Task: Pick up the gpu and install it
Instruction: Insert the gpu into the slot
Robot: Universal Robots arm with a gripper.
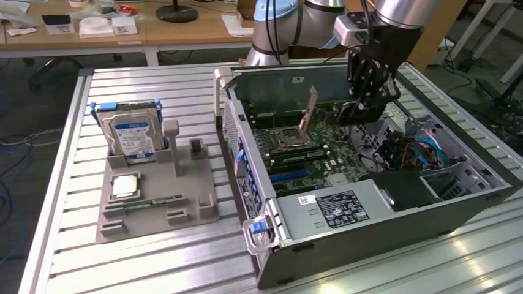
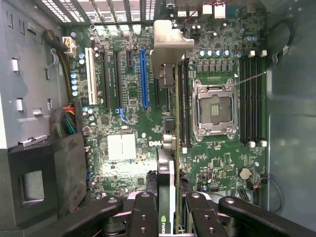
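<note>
The gpu [image 1: 309, 113] hangs edge-down inside the open computer case [image 1: 457, 202], its metal end bracket pointing toward the case's rear wall. My gripper [image 1: 364, 113] is shut on the card's other end, above the motherboard [image 1: 302, 153]. In the wrist view the gpu [image 2: 168, 148] runs edge-on between my fingers [image 2: 143, 212], with its silver bracket [image 2: 168, 44] at the far end. It sits over the board between the blue slot [image 2: 143, 79] and the CPU socket [image 2: 215, 111]. Whether it touches a slot I cannot tell.
A grey holder [image 1: 176, 196] on the slatted table at the exterior view's left carries a hard drive [image 1: 135, 138], a memory stick [image 1: 151, 202] and a small square chip [image 1: 124, 185]. Cables [image 1: 417, 153] and a drive cage crowd the case's right end. Wooden desks stand behind.
</note>
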